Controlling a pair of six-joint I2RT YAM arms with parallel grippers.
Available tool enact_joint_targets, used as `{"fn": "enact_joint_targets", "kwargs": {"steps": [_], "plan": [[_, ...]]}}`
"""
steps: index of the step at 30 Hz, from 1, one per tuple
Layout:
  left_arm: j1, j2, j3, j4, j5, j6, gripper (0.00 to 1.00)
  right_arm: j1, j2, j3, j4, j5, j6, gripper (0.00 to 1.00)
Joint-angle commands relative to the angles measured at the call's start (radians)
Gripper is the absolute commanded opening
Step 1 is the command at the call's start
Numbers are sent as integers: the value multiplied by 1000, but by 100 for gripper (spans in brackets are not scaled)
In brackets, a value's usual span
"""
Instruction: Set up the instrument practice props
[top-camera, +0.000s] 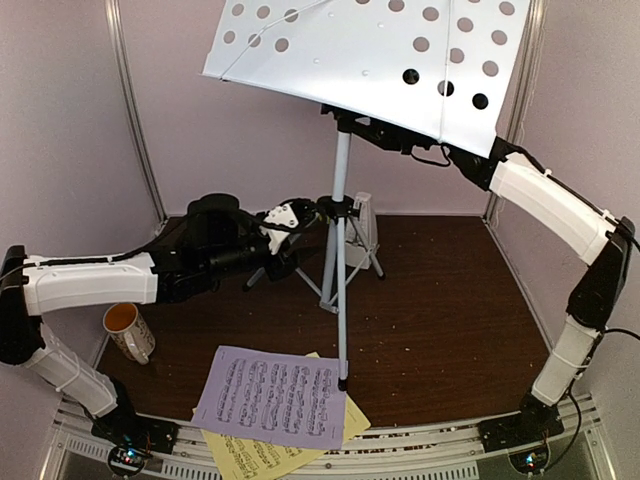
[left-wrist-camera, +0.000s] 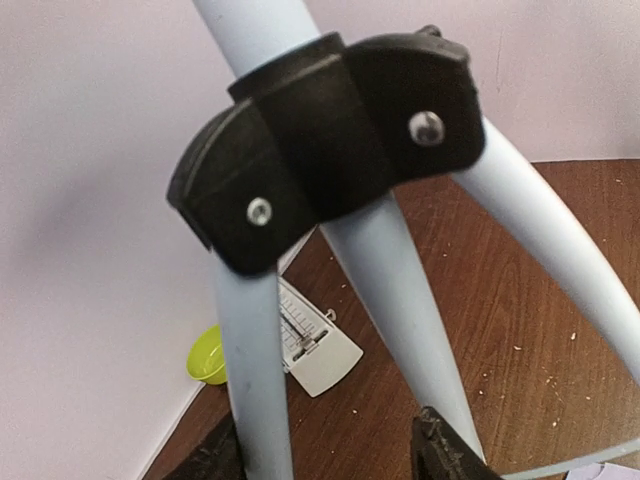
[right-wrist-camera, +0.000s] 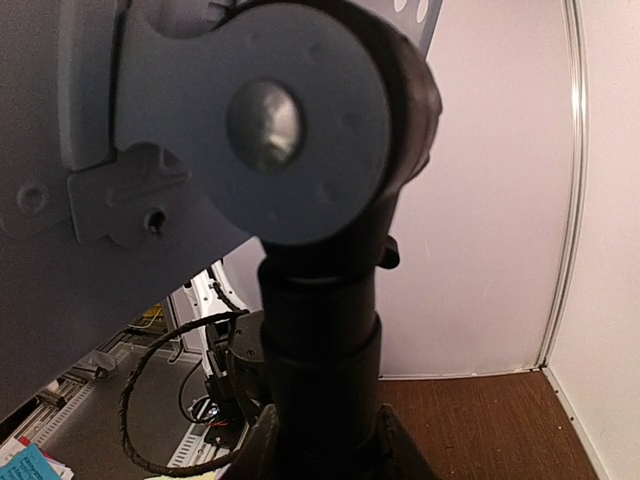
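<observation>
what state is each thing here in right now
music stand, upright, desk tilted, no pages
sheet-music pages, flat on table, lavender over yellow
metronome, upright behind music stand
mug, upright
green bowl, upright
left gripper, open at music stand's legs
right gripper, shut on music stand

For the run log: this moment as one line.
music stand: upright | right gripper: shut on its neck | left gripper: straddling tripod legs, grip unclear | sheet music pages: lying flat

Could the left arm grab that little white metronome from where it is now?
Probably not directly. The left gripper sits at the tripod hub of the music stand, and the metronome lies beyond the legs, which stand between them.
</observation>
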Motion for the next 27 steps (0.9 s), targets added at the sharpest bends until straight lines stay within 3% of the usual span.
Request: {"fn": "enact_joint_targets", "kwargs": {"steps": [1, 14, 24, 27], "plan": [[5, -23, -34, 70, -16, -29, 55, -51, -40, 147, 122, -37, 56, 0], [7, 17, -26, 85, -22, -40, 57, -169, -1, 132, 75, -142, 35, 0], [15, 18, -51, 87, -38, -46, 58, -236, 111, 92, 515, -215, 394, 0], [17, 30, -49, 88, -39, -45, 57, -255, 124, 79, 521, -188, 399, 0]]}}
